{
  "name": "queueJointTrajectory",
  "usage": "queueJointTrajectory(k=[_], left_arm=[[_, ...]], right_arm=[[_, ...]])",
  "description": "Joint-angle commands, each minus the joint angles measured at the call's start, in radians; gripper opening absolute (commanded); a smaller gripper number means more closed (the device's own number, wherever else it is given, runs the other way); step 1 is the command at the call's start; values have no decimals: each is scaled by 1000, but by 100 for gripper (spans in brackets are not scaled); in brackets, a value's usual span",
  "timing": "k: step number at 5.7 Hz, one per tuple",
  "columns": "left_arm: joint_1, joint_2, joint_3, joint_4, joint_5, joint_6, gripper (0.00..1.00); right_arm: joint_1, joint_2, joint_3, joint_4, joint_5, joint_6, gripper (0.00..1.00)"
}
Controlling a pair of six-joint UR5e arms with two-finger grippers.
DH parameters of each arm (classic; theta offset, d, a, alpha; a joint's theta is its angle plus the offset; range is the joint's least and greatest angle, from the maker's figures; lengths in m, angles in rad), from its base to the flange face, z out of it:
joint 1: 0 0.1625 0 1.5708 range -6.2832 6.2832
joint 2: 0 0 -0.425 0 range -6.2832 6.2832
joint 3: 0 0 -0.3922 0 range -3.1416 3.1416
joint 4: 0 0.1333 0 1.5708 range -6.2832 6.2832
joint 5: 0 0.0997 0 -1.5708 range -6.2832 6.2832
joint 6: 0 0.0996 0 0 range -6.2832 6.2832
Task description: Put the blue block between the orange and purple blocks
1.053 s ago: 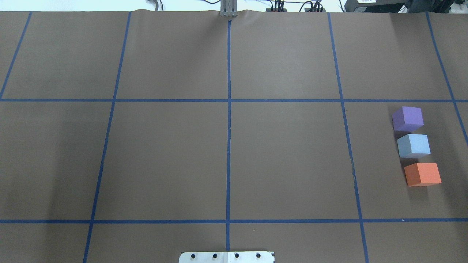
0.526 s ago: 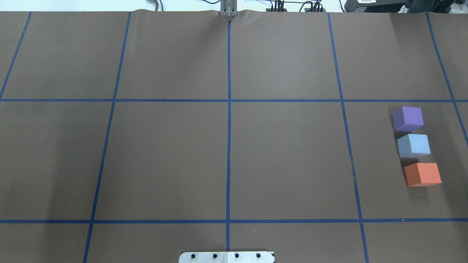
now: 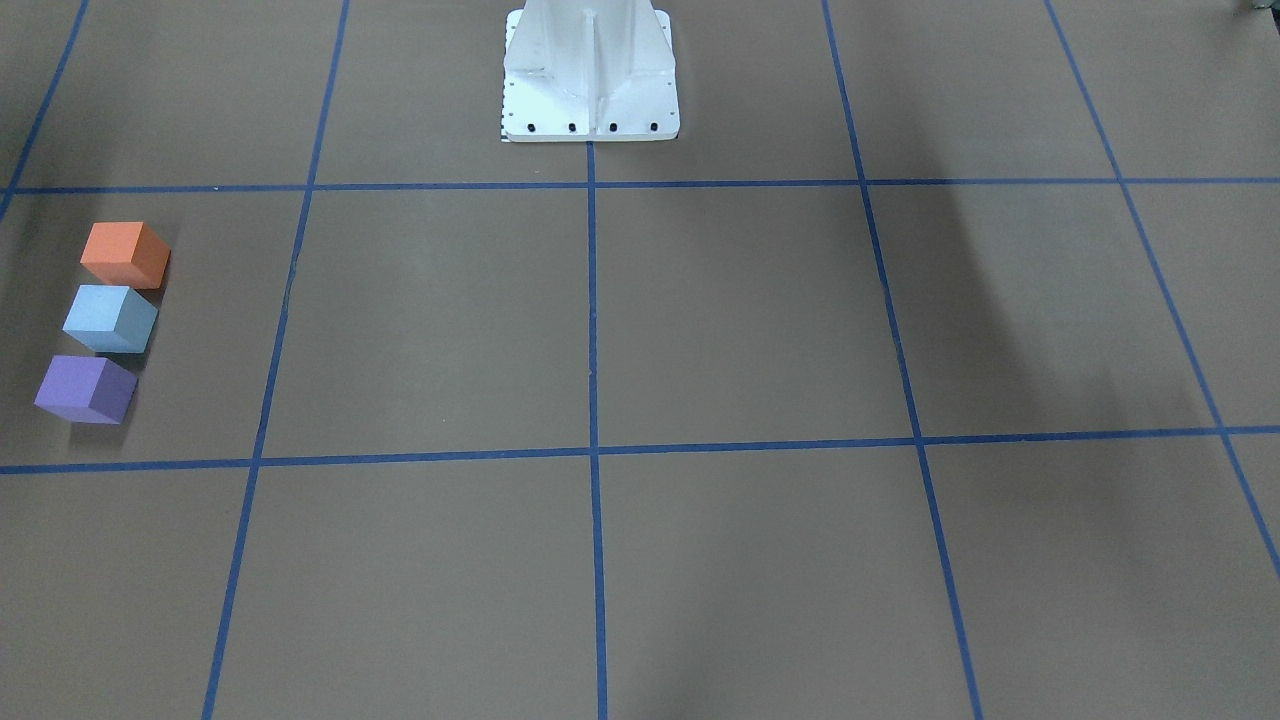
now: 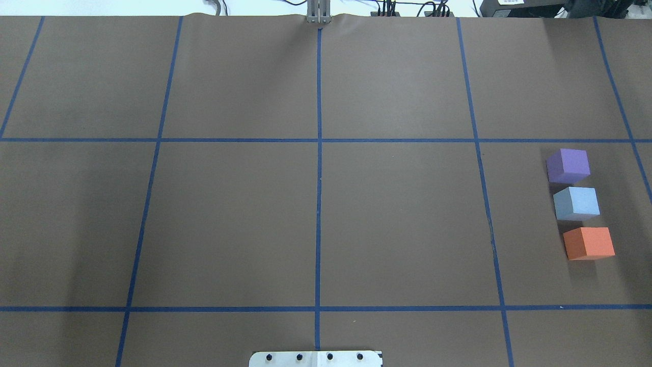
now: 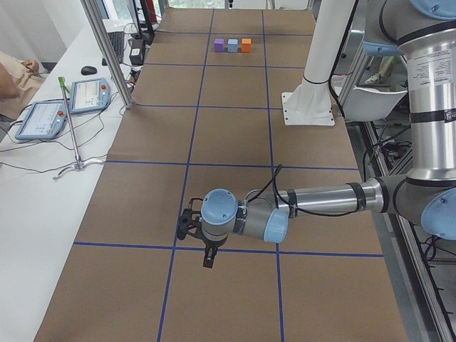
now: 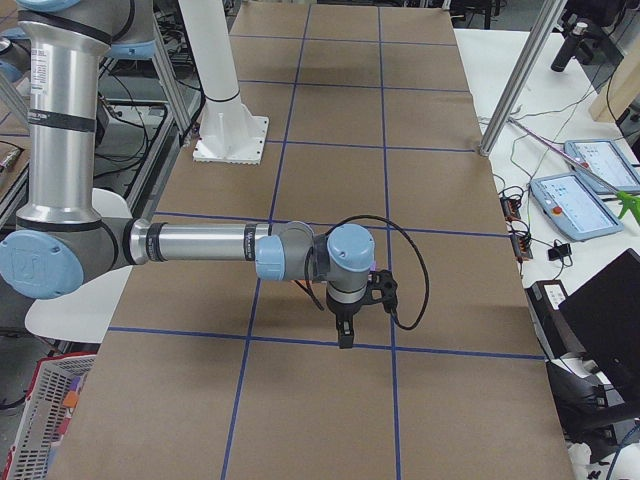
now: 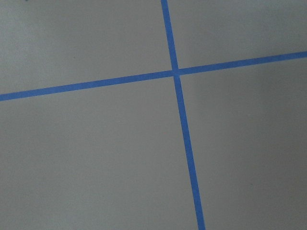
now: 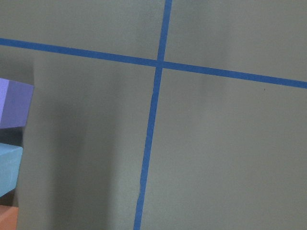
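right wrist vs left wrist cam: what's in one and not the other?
Right wrist only: the purple block, blue block and orange block, all cut off at the left edge, with the blue one in the middle of the column. Left wrist only: nothing extra, and no blocks in frame. Both: brown table paper with a blue tape crossing.
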Motion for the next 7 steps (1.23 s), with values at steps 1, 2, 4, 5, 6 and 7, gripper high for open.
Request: queueJointTrajectory(k=[1, 2, 4, 5, 6, 7], left_arm=[[0, 0, 1, 0, 0, 0, 100], [0, 0, 0, 0, 0, 0, 100], [1, 0, 0, -7, 0, -1, 100], [1, 0, 0, -7, 0, -1, 100], [1, 0, -5, -8, -2, 0, 100], [1, 0, -3, -35, -2, -1, 100]], right_arm=[[-1, 1, -3, 0, 0, 0, 100], [-1, 1, -3, 2, 0, 0, 100], [-1, 1, -1, 2, 2, 0, 100], [-1, 2, -1, 2, 2, 0, 100], [-1, 2, -1, 2, 2, 0, 100], [-1, 2, -1, 2, 2, 2, 100]])
